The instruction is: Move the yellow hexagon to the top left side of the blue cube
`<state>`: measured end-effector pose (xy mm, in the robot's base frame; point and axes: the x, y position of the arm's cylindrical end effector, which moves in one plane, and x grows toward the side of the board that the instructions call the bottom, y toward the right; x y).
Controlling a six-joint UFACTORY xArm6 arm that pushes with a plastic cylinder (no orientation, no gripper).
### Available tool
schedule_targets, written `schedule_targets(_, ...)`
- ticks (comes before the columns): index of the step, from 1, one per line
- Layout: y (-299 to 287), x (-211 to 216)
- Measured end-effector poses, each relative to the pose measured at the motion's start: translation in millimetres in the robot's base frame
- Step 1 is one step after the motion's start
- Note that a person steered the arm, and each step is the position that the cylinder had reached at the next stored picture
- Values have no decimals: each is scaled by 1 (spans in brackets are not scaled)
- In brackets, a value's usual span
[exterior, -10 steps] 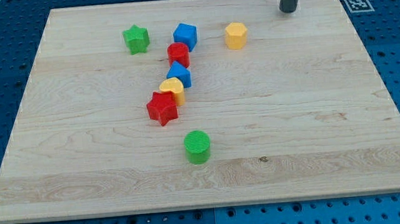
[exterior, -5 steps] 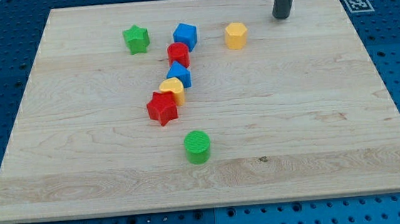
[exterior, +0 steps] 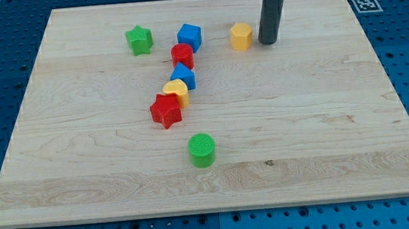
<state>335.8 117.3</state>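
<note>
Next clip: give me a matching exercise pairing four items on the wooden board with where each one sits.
Items:
1. yellow hexagon block
2. green star block
3. green cylinder block
4. my tip

Places:
A. nearest the view's bottom
B. farthest to the view's left
C. just right of the yellow hexagon
D. right of the blue cube block

Pairs: 1-D, 2-B, 3-A, 4-C

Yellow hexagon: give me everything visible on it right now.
The yellow hexagon is a small, matte, plastic-looking six-sided block, lying flat near the top of the wooden board. It stands free: the blue cube sits apart to the view's left, and my tip is just off its right side, close but with a thin gap showing. Nothing rests on it.
</note>
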Motion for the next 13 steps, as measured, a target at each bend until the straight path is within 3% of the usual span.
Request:
schedule_targets(3, -14, 27)
schedule_targets(6, -18, 28)
schedule_targets(9, -18, -20)
schedule_targets(11, -36, -28)
schedule_targets(13, -43, 16)
